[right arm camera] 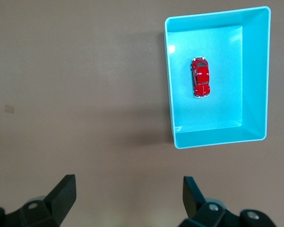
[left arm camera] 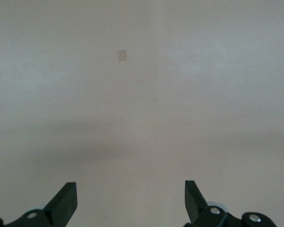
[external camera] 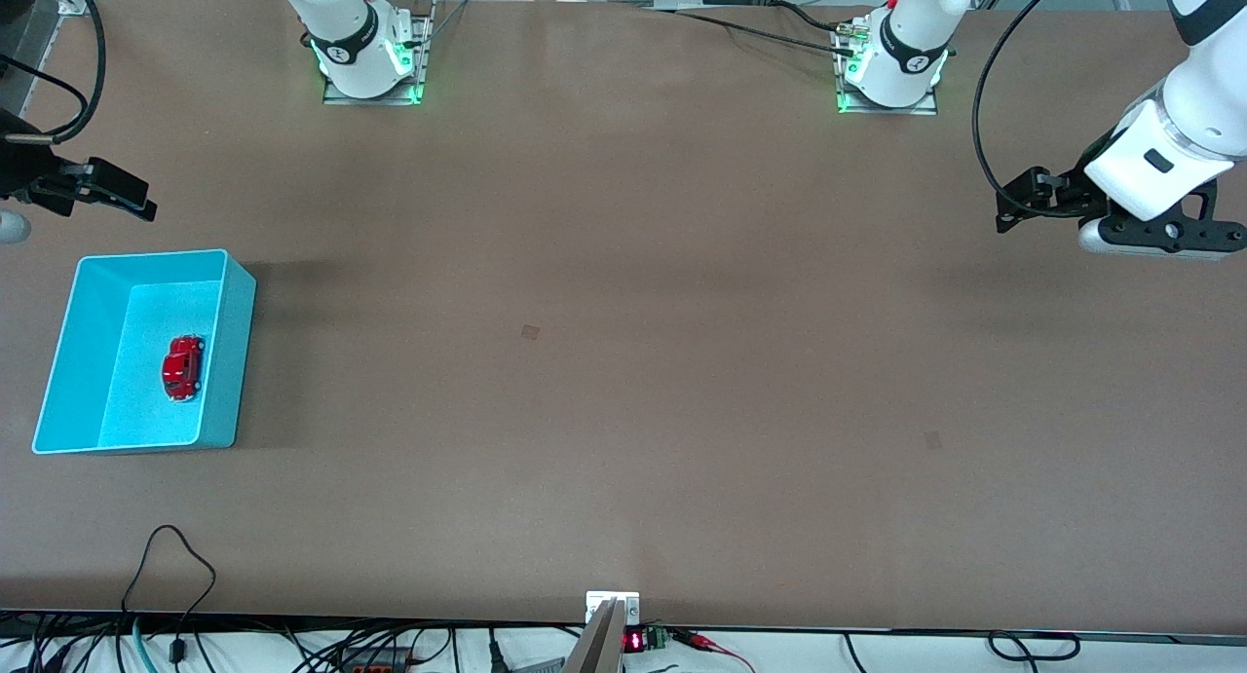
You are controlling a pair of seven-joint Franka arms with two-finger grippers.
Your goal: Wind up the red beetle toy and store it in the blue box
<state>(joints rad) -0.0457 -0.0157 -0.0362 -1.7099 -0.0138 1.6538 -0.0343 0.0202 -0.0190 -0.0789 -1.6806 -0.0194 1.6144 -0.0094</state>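
Red beetle toy [external camera: 182, 367] on the floor of the blue box [external camera: 226, 361], near its middle. Box at the right arm's end of the table [external camera: 623, 361]. Right gripper [right arm camera: 128, 196] raised over bare table just beside the box, fingers wide apart, empty. Left gripper [left arm camera: 131, 198] well apart from the box, over bare table at the left arm's end, likewise wide and empty.

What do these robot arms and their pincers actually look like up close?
Both arms are glossy white with rounded shells, black bands near their bases, and green lights glowing at the mounting plates. Black cables loop beside them. The left gripper and right gripper are black, each with two flat, wedge-shaped fingers on a black body with silver screws.
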